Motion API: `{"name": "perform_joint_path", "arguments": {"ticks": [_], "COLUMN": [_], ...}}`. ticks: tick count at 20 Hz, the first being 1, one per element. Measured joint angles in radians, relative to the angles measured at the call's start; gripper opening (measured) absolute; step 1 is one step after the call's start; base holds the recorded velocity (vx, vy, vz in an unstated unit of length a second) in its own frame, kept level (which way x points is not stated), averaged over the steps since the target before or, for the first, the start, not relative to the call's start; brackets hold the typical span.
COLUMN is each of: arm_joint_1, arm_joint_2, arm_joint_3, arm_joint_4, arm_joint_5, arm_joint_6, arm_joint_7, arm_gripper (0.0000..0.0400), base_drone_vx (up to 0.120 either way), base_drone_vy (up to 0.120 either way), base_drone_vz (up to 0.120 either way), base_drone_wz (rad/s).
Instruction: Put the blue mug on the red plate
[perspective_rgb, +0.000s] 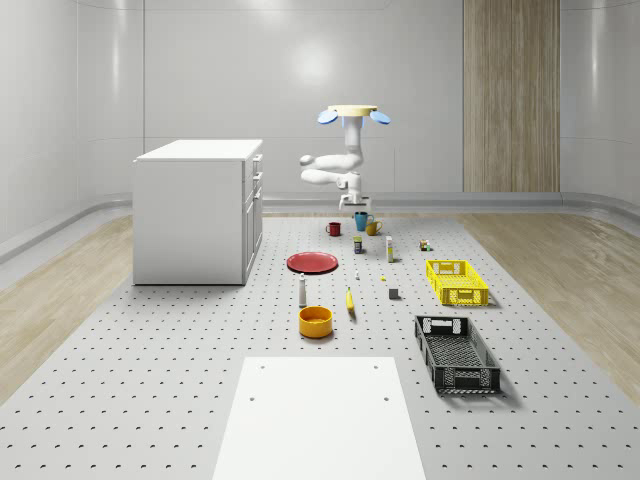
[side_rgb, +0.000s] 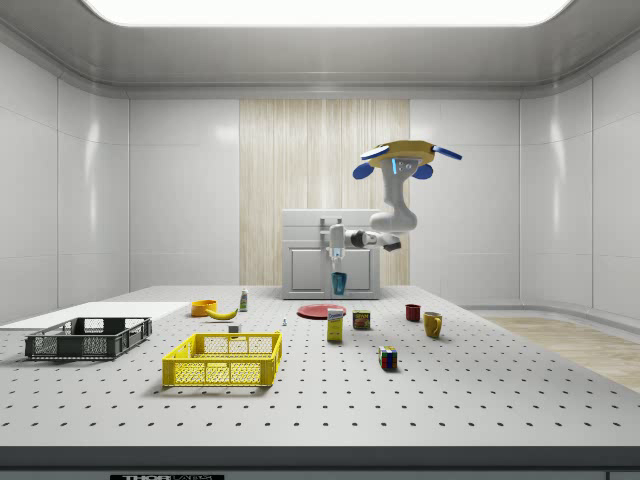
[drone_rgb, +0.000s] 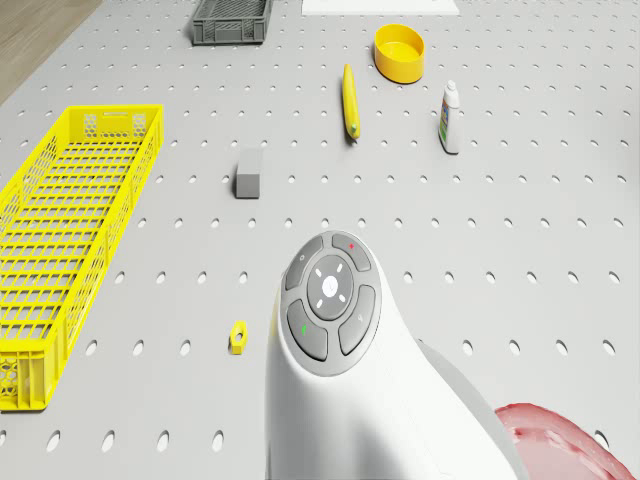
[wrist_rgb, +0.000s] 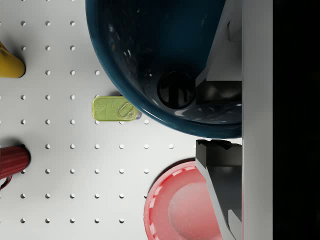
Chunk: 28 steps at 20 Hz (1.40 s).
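**Aloft, we carry the blue mug beside the red plate**

We hover above the perforated grey table (perspective_rgb: 180, 400), our gripper (side_rgb: 338, 268) clenched on the glossy blue mug (side_rgb: 339, 283), which hangs clear of the surface. Our wrist view looks into its deep rounded bowl (wrist_rgb: 165, 55). The round, rimmed red plate (perspective_rgb: 313, 262) lies flat just below and beside the mug. Near the plate sit a ribbed red mug (wrist_rgb: 12, 161) and a flat green tin (wrist_rgb: 115, 108).

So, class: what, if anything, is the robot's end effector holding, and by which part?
The end effector holds the glossy dark-blue ceramic mug by its rim wall, one finger inside the cup, lifted clear of the table while the drone hovers.
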Motion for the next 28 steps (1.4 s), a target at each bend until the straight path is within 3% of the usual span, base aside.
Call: {"name": "perform_joint_path", "arguments": {"ticks": [16,20,28], "arm_joint_1": [-0.006,-0.008,-0.01], "arm_joint_2": [-0.015,-0.019,-0.025], "arm_joint_3": [0.003,0.004,0.005], "arm_joint_4": [0.001,0.001,0.002], "arm_joint_5": [0.007,0.009,0.011], "arm_joint_6": [0.014,0.017,0.023], "arm_joint_7": [0.005,0.006,0.008], "arm_gripper": [0.01,0.01,0.01], "base_drone_vx": [0.117,0.0,0.0], "base_drone_vy": [-0.12,-0.12,-0.12], "base_drone_vz": [0.0,-0.01,-0.115], "base_drone_wz": [0.0,0.0,0.0]}}
